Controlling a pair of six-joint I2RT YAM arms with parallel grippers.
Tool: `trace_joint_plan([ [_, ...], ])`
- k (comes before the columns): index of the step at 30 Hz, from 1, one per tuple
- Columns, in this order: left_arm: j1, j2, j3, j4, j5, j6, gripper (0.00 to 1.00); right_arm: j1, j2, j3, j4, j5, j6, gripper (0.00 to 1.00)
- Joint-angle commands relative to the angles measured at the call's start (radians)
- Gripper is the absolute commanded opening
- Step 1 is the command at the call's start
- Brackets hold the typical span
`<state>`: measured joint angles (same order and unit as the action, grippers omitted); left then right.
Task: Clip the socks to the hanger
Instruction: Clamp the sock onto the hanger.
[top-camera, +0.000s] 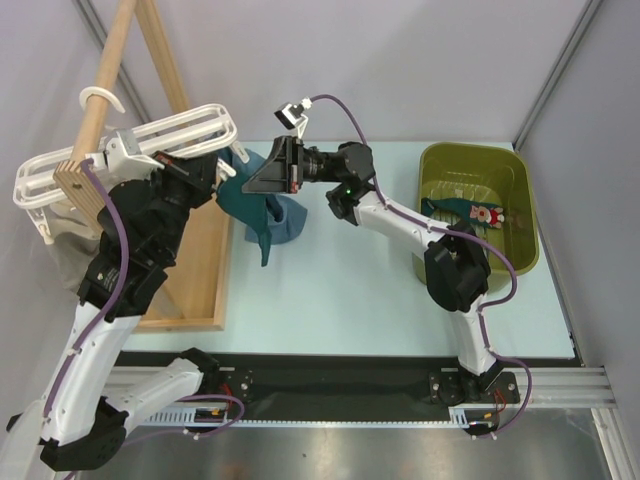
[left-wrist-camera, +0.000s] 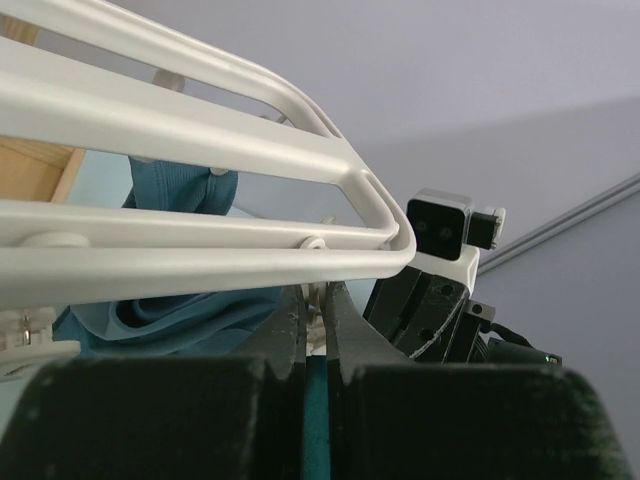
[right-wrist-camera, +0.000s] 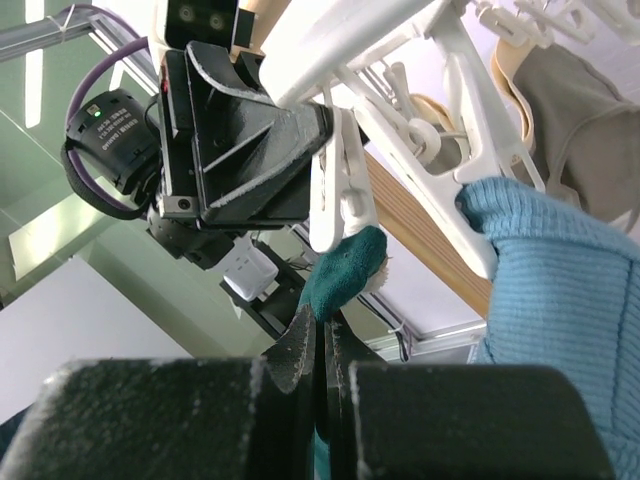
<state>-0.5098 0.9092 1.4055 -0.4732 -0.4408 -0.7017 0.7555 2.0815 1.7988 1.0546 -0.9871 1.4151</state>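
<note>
Two arms meet at the white hanger (top-camera: 190, 125), which hangs from a wooden rack (top-camera: 205, 270) at the far left of the table (top-camera: 340, 290). The left gripper (left-wrist-camera: 318, 310) reaches up under the hanger's bars, its jaws nearly together and pinching a white clip (right-wrist-camera: 335, 195) that dangles from the frame. The right gripper (right-wrist-camera: 322, 345) comes in from the right, its jaws clamped on a teal sock (right-wrist-camera: 345, 275). That sock's end stands up out of the fingers and touches the lower mouth of the clip. The pictures do not show whether the clip has bitten onto it.

Just beside it, a blue sock (right-wrist-camera: 560, 290) hangs from the neighbouring clip on the same frame. Seen from above, the two socks droop together below the hanger's right end, just off the rack's edge.

At the far right of the table, well apart from the hanger, a green bin (top-camera: 470, 150) holds a motif sock (top-camera: 478, 212), dark teal with a small red-and-white figure, lying flat on its floor.
</note>
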Motion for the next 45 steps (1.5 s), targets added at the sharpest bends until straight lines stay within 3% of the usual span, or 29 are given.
trace_joint_plan([
  [1, -0.012, -0.003, -0.017, -0.041, 0.128, -0.045, 0.0, 0.001, 0.008, 0.062, 0.054, 0.011, 0.028, 0.0],
  [32, -0.012, -0.016, -0.037, -0.01, 0.155, -0.042, 0.02, 0.001, 0.101, 0.215, 0.01, 0.022, 0.042, 0.0],
  [33, -0.012, -0.027, -0.051, -0.002, 0.155, -0.042, 0.11, 0.002, 0.103, 0.214, 0.01, 0.024, 0.042, 0.0],
  [37, -0.012, -0.035, -0.056, 0.002, 0.148, -0.044, 0.27, 0.001, 0.109, 0.221, 0.008, 0.027, 0.045, 0.0],
  [39, -0.012, -0.035, -0.057, -0.001, 0.148, -0.044, 0.41, 0.002, 0.112, 0.231, 0.002, 0.027, 0.044, 0.0],
  [41, -0.012, -0.039, -0.059, 0.001, 0.146, -0.045, 0.46, 0.002, 0.12, 0.244, -0.002, 0.025, 0.045, 0.0],
  [45, -0.012, -0.044, -0.062, 0.002, 0.145, -0.042, 0.67, 0.002, 0.127, 0.257, -0.005, 0.027, 0.042, 0.0],
])
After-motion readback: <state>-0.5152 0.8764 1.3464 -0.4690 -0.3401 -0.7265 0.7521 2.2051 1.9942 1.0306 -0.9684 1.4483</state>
